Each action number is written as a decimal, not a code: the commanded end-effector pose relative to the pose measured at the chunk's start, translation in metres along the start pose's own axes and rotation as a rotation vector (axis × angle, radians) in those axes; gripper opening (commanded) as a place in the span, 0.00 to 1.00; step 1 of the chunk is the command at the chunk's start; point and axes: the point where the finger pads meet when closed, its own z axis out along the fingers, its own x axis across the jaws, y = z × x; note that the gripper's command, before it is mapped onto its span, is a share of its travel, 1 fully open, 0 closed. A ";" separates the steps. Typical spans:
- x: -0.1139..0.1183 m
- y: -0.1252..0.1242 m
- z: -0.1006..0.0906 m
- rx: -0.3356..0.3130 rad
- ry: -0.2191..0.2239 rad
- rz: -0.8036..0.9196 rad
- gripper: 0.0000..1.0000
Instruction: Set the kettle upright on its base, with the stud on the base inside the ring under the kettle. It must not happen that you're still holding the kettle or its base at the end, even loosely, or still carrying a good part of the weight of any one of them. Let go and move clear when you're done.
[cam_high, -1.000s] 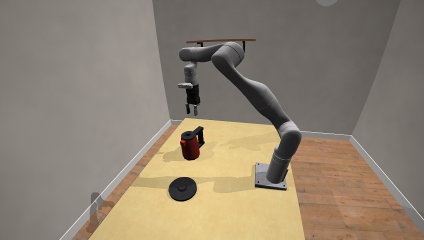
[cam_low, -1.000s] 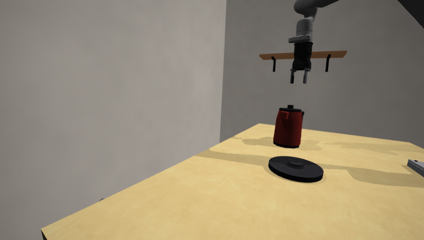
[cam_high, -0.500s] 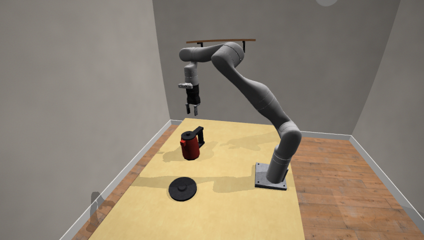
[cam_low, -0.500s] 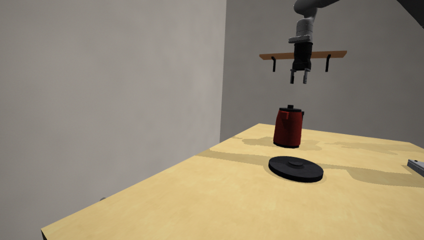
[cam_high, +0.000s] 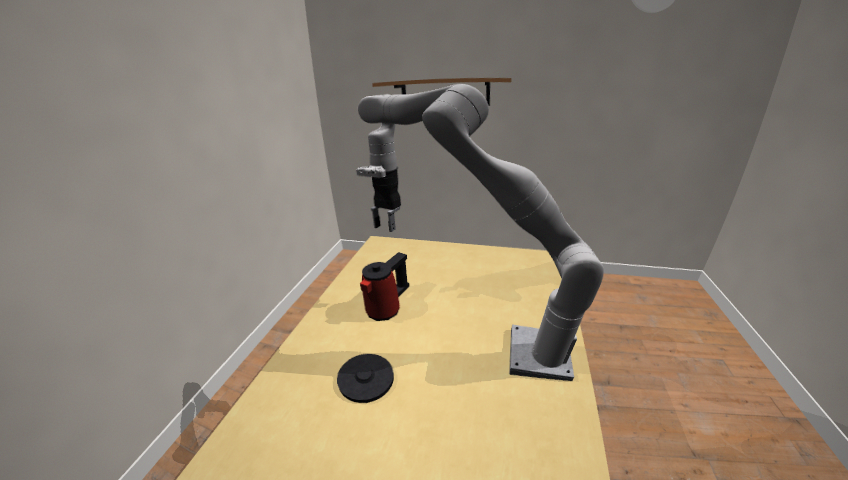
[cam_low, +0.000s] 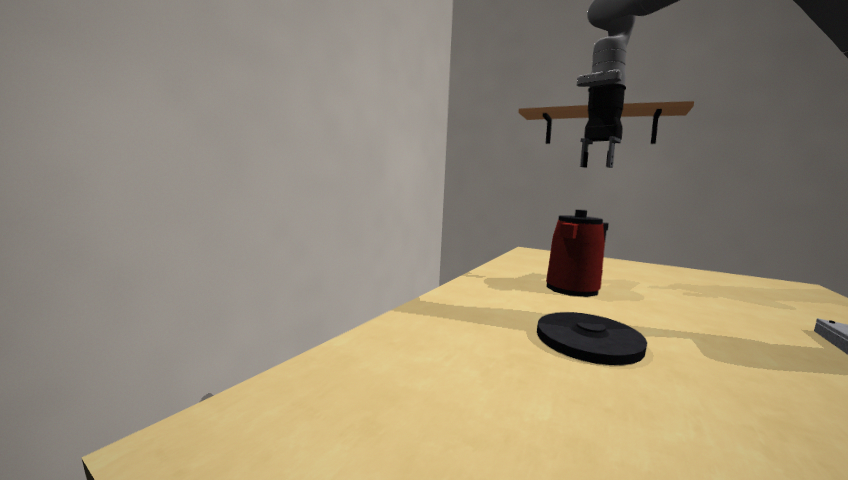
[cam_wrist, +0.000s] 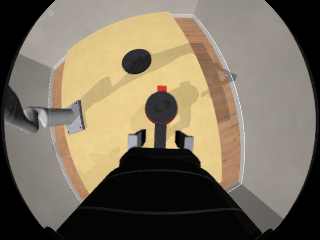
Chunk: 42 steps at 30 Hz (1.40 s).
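A red kettle (cam_high: 380, 291) with a black lid and black handle stands upright on the yellow table, near the far left side. It also shows in the exterior view (cam_low: 577, 254) and from above in the wrist view (cam_wrist: 160, 107). The black round base (cam_high: 364, 377) with its low stud in the middle lies flat on the table, apart from the kettle and nearer the front; it also shows in the exterior view (cam_low: 591, 337) and in the wrist view (cam_wrist: 136, 62). My gripper (cam_high: 384, 222) (cam_low: 596, 155) (cam_wrist: 160, 136) hangs well above the kettle, pointing down, open and empty.
The arm's mount plate (cam_high: 541, 352) is bolted to the table at the right of the base. A wooden shelf (cam_high: 441, 82) on black brackets is on the back wall behind the arm. The table's left edge runs close to the kettle, with the wall beyond.
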 end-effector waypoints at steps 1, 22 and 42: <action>0.000 0.000 -0.001 0.000 0.002 0.000 1.00; 0.000 0.000 0.000 0.000 0.002 0.000 1.00; 0.000 0.000 0.052 0.000 0.002 0.000 1.00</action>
